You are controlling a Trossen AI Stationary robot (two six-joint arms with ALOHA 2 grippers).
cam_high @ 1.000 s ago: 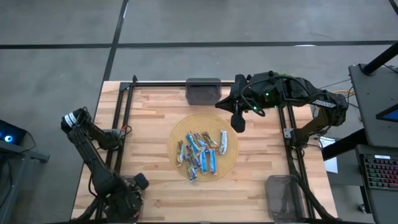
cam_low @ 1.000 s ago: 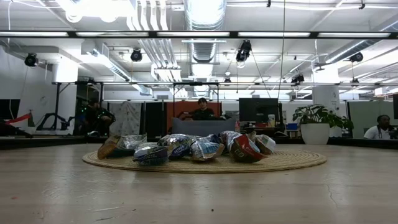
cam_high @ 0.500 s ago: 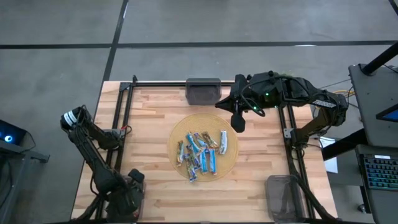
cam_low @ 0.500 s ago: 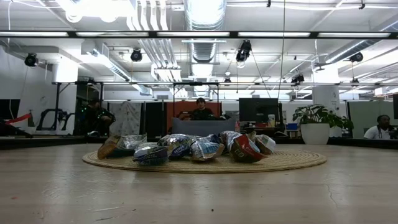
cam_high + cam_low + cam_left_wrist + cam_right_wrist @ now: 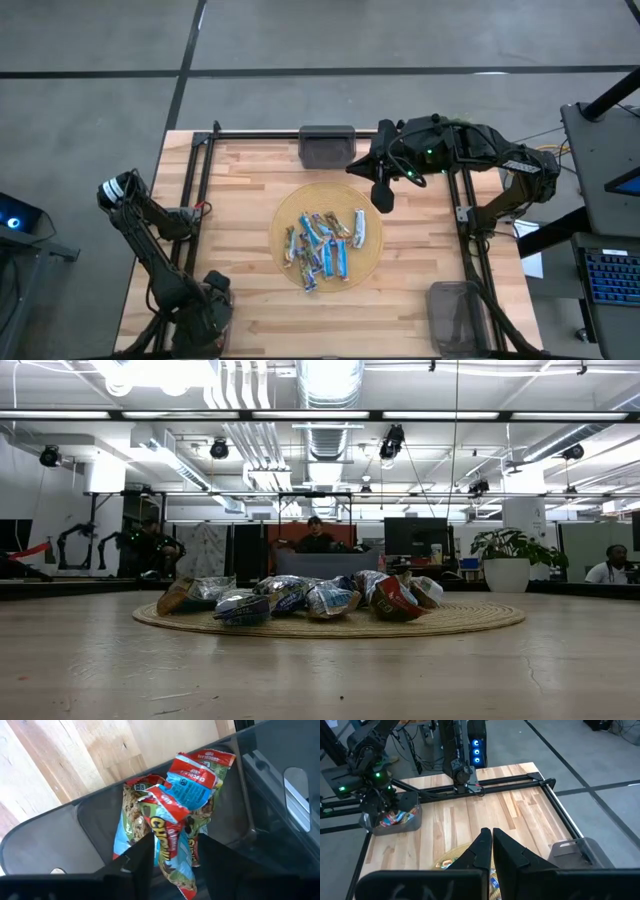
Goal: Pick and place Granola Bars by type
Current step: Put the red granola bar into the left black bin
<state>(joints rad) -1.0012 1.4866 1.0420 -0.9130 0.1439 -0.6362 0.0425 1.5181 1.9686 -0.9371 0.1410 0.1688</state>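
Several foil-wrapped granola bars [image 5: 325, 240] in blue, blue-white and red-brown lie heaped on a round woven mat [image 5: 285, 205], and show as a low pile in the low view [image 5: 300, 598]. My left gripper [image 5: 215, 290] is at the table's near left corner, over a grey bin [image 5: 90, 820] with red-and-blue bars [image 5: 395, 817] in it. It is opening around one of those bars [image 5: 172, 845]. My right gripper [image 5: 382, 197] hangs shut above the mat's far right rim, touching nothing. My left gripper [image 5: 172, 857] has a red-and-blue bar between its two opening fingers, which lie across the bar's width around its middle [image 5: 167, 837]. They come from above, pointing down into the bin. The bar's far end lies among the other bars in the bin.
A second grey bin [image 5: 327, 146] sits at the middle of the far edge and also shows in the right wrist view [image 5: 575, 850]. A third bin [image 5: 455, 315] is at the near right corner. Black rails [image 5: 195, 190] run along the left, right and far sides. People sit in the room beyond the table.
My left gripper has turned and come down a little over the near left bin. The bars on the mat and my right arm have kept still.
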